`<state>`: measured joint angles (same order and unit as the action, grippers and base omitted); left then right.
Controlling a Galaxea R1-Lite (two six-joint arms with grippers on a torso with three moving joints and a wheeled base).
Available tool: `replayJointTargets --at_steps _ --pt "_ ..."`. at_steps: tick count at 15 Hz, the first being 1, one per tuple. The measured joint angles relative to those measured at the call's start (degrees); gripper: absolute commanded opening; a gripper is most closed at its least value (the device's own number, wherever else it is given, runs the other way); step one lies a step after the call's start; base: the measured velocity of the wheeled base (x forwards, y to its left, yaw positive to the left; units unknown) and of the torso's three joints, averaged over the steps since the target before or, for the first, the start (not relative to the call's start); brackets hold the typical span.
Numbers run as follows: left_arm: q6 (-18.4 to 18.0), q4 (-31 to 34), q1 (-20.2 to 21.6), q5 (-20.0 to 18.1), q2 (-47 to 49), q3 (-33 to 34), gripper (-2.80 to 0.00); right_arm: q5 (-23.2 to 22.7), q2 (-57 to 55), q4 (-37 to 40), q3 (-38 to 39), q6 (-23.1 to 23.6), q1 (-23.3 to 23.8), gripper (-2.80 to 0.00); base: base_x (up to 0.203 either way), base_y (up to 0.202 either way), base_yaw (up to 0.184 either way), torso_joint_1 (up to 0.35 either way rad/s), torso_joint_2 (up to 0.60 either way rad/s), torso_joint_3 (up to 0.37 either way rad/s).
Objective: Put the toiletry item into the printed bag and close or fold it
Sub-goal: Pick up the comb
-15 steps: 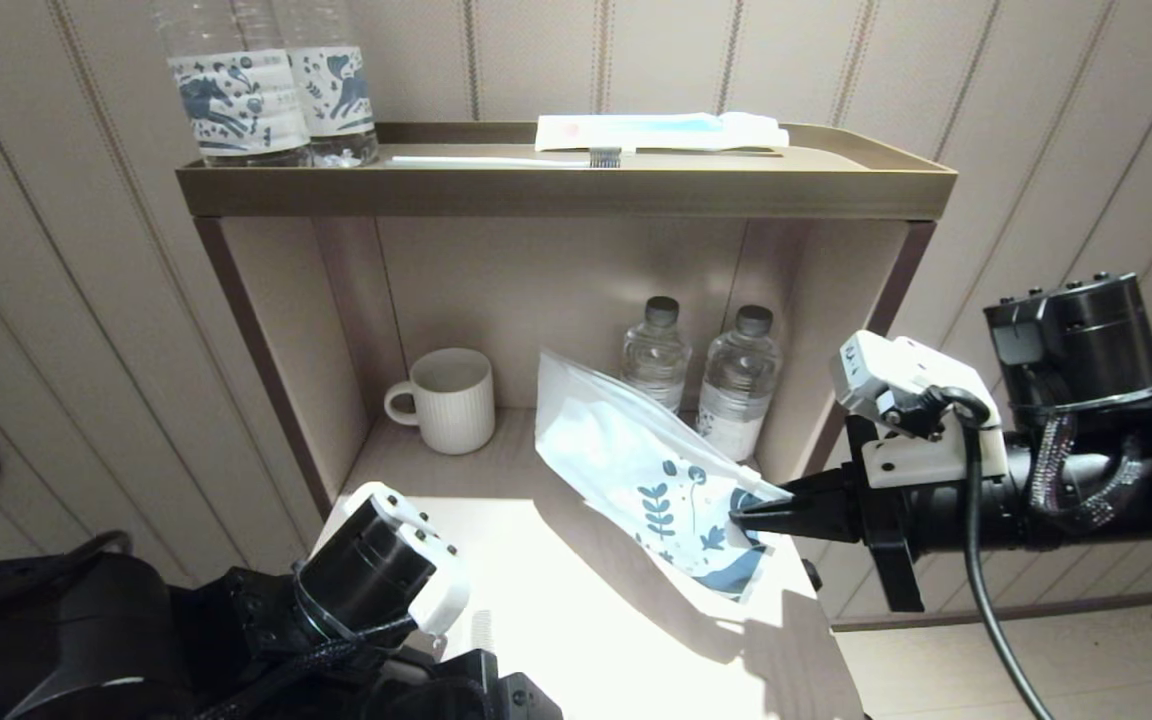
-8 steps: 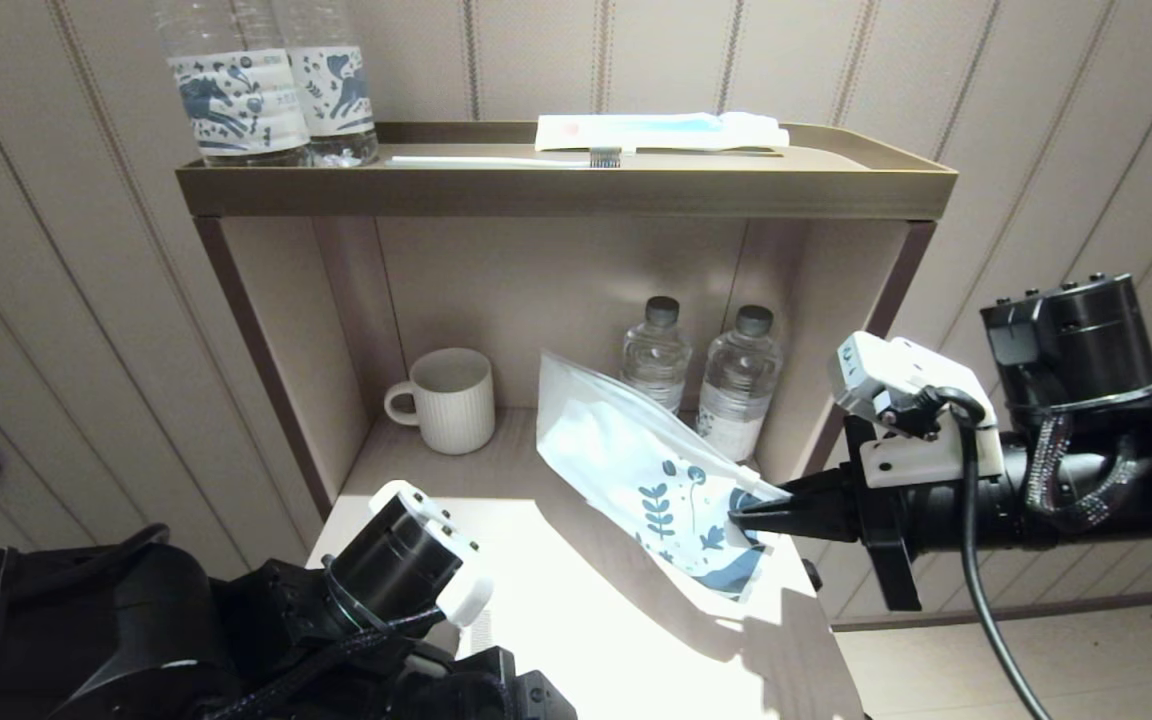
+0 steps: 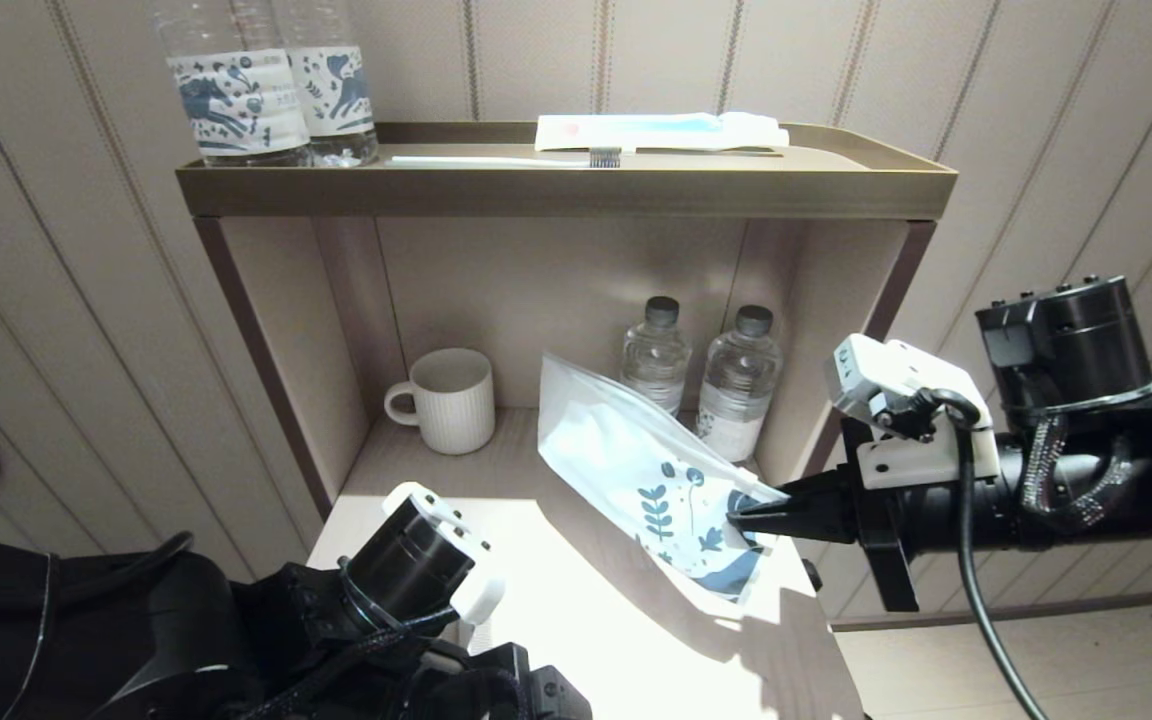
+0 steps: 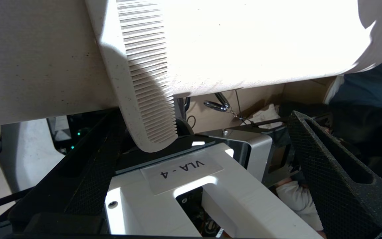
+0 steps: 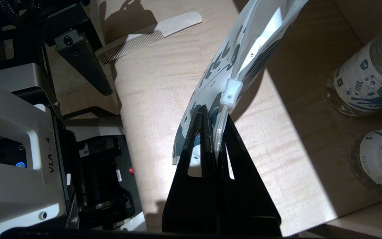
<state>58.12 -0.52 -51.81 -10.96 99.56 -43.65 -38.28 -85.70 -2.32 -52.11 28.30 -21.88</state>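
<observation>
Right tool (image 3: 736,520) clamped on printed bag (image 3: 636,470), 3 o'clock side of tabletop (image 3: 576,600); left tool (image 4: 204,186) spread, flanking comb (image 4: 138,83).

Hard light overexposes the table (image 3: 576,600) to white glare; the shelf (image 3: 556,190) recess behind sits dim. Sharp shadows fall beneath the printed bag (image 3: 651,480). Head view bows at its edges.

Printed bag (image 3: 648,474) glossy plastic (semi-translucent); comb (image 4: 137,79) matt.
</observation>
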Motion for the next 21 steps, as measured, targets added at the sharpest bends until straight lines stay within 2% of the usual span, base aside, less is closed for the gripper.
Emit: replayJointTargets --at_steps 7,8,21 --pt "-0.1 -0.1 -0.1 0.0 0.5 0.1 0.00 0.0 0.0 0.0 0.0 0.0 0.0 -2.80 0.000 0.000 0.000 0.000 0.00 0.000" --pt "-0.1 -0.1 -0.1 0.0 0.5 0.0 -2.80 0.0 0.0 0.0 0.0 0.0 0.0 -2.80 0.000 0.000 0.000 0.000 0.00 0.000" --pt "-0.3 -0.2 -0.4 0.1 0.6 0.0 -2.80 -0.1 0.3 -0.7 0.1 0.0 0.1 -2.80 0.000 0.000 0.000 0.000 0.00 0.000"
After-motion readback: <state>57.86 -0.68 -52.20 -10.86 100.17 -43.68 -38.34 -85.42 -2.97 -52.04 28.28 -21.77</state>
